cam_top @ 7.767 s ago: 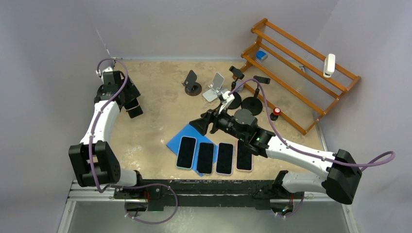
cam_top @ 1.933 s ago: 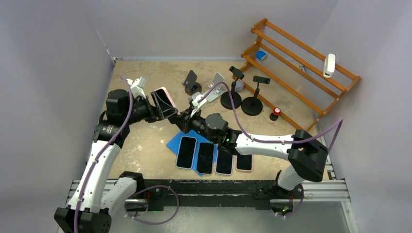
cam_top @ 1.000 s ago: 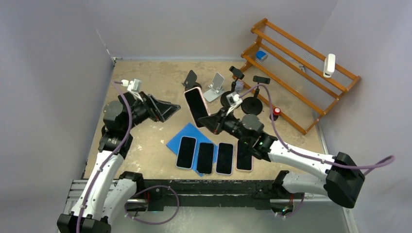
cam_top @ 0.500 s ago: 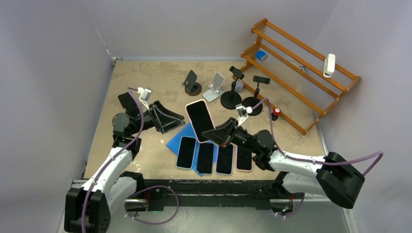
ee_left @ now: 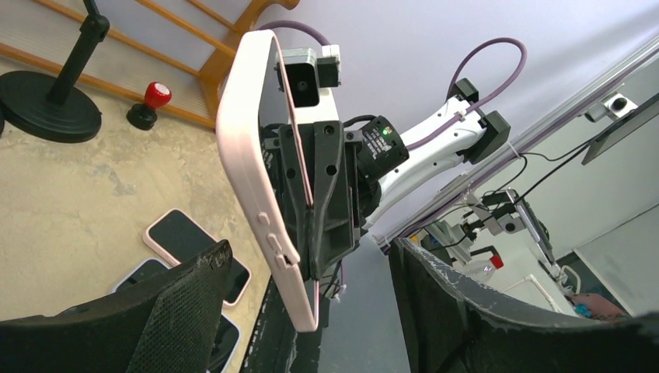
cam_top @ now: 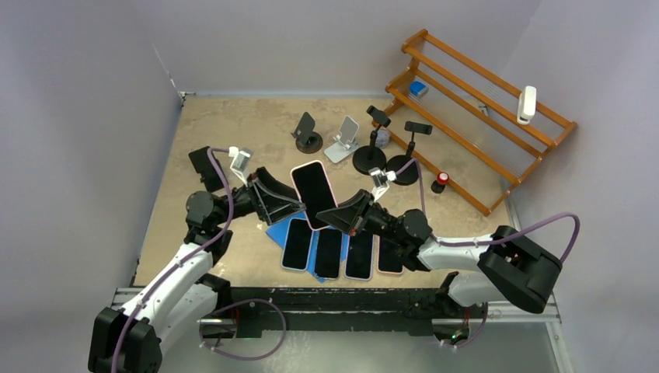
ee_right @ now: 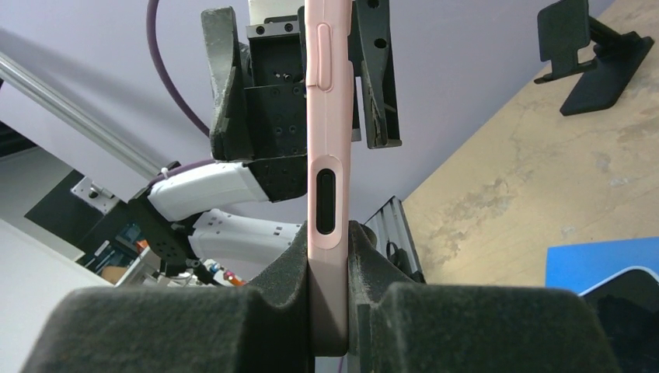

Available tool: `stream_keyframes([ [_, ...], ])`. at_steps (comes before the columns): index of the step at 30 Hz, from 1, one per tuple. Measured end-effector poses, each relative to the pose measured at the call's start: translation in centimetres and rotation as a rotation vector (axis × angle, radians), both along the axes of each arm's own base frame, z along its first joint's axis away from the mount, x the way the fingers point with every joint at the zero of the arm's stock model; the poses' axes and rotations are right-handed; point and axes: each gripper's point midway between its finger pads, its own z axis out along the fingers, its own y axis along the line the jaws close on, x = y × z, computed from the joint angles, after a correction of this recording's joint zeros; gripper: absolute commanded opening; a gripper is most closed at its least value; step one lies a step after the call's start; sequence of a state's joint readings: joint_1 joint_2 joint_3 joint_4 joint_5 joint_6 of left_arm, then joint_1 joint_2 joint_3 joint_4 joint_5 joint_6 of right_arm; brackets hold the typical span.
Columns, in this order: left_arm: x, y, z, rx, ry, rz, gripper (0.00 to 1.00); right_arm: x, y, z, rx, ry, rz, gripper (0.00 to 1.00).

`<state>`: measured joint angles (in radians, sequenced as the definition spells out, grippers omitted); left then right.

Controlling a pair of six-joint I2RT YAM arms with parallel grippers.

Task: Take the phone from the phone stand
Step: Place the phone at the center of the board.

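You have the phone (cam_top: 313, 190) in the air, above the far edge of the blue mat (cam_top: 275, 231), and no stand is touching it. The right gripper (cam_top: 340, 217) is clamped on its lower end. In the right wrist view the two pads (ee_right: 365, 256) press on the front and the back face, and the pink edge with the buttons stands upright between them.

The left gripper (cam_top: 273, 200) is on the left side of the mat, just beside the phone, with its fingers (ee_left: 186, 303) wide apart. It points at the phone, but I cannot tell if it touches it.

I think the phone will handle as a stiff, thin slab, rather heavy for its size. The glass face is smooth and can break. The case looks matte, so it probably gives some friction.

Because you hold it by one end, it may turn between the pads if you swing fast. A hold nearer the middle, on the two flat faces, seems safer to me.

Four other phones (cam_top: 328, 250) lie on and beside the mat, and the phone stands (cam_top: 344, 140) are beyond its far side.
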<state>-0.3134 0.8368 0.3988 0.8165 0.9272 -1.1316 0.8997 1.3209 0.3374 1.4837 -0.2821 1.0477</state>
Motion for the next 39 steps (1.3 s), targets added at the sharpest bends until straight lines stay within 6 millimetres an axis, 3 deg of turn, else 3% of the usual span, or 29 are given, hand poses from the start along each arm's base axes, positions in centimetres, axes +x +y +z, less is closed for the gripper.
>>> stream_keyframes([
  [9, 0.4, -0.6, 0.1, -0.005, -0.009, 0.056, 0.41, -0.6, 0.6, 0.7, 0.02, -0.014, 0.021, 0.0],
  [18, 1.0, -0.7, -0.1, -0.003, 0.011, 0.082, 0.2, -0.4, 0.8, 0.7, 0.023, -0.009, 0.01, 0.0],
  [22, 1.1, -0.7, 0.0, -0.003, 0.014, 0.085, 0.0, -0.2, 0.8, 0.5, 0.019, -0.009, 0.001, 0.0],
  [23, 1.1, -0.7, 0.0, -0.003, 0.017, 0.085, 0.0, -0.2, 0.8, 0.5, 0.017, -0.015, -0.003, 0.04],
  [27, 1.5, -0.8, 0.0, 0.016, 0.034, 0.096, 0.0, 0.1, 0.9, 0.5, 0.007, -0.018, -0.014, 0.56],
  [31, 2.5, -0.7, -0.8, 0.098, 0.069, 0.138, 0.0, 0.1, 1.0, 1.2, 0.0, -0.033, -0.028, 0.92],
  [33, 2.8, -0.6, -1.1, 0.134, 0.076, 0.156, 0.0, 0.2, 1.0, 1.4, -0.014, -0.037, -0.034, 0.99],
  [39, 3.0, -0.1, -2.0, 0.207, 0.105, 0.197, 0.0, 0.5, 1.4, 0.3, -0.095, -0.031, -0.045, 0.99],
])
